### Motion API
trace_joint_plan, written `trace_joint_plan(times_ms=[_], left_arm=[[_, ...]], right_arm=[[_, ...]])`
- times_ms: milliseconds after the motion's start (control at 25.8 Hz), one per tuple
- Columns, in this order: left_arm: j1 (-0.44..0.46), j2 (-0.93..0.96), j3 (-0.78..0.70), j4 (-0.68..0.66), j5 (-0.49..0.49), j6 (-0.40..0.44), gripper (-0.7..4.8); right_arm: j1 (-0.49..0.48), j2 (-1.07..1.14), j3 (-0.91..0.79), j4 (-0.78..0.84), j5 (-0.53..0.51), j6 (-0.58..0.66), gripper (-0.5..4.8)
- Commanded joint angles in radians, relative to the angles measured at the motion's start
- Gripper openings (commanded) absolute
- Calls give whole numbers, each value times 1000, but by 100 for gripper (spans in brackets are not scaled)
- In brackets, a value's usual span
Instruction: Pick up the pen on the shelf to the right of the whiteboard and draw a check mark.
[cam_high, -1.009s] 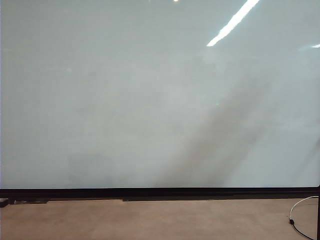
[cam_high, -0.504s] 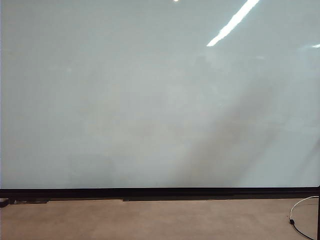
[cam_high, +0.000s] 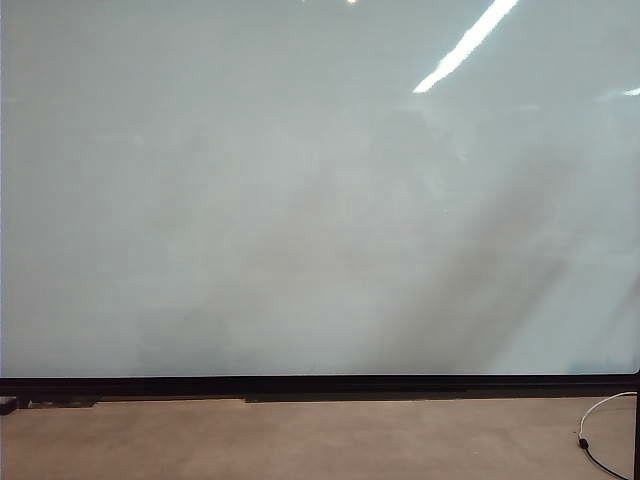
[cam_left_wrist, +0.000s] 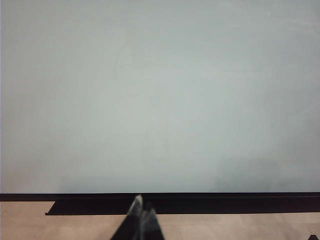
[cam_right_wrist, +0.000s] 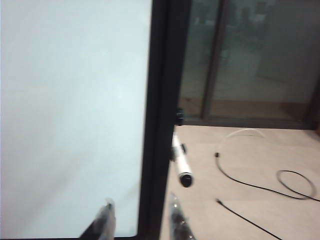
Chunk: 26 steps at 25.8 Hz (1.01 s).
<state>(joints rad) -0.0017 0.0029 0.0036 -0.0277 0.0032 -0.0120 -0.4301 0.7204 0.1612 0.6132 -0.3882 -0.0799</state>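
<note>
My right gripper (cam_right_wrist: 139, 220) faces the black frame at the whiteboard's (cam_high: 300, 200) right edge; its fingers (cam_right_wrist: 106, 216) stand apart, grasping nothing. The pen (cam_right_wrist: 181, 162) sits clipped just beside that frame, beyond my fingertips, its dark end toward me. My left gripper (cam_left_wrist: 142, 206) points at the board's lower edge, fingertips pressed together, empty. A cable (cam_right_wrist: 260, 185) lies on the floor.

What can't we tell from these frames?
- Slim white pen, right wrist view: blurred, print unreadable; its mount hidden behind the black frame of the large glossy whiteboard.
- Right end effector: fingertips only, cut off by the edge.
- Left end effector: tips only, blurred.
- Exterior view: neither arm nor pen visible.
</note>
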Motion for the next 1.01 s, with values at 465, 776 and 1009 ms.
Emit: trace_joint_plan(times_ms=[465,776,1009], left_arm=[[0,0,3,6,0,4,-4],[0,0,3,6,0,4,-4],[0,0,3,6,0,4,-4]], right_arm=[[0,414,5,423,-84,24,217],[0,621,43,602,-85,24,226],[0,758,127,656,-86,19,226]])
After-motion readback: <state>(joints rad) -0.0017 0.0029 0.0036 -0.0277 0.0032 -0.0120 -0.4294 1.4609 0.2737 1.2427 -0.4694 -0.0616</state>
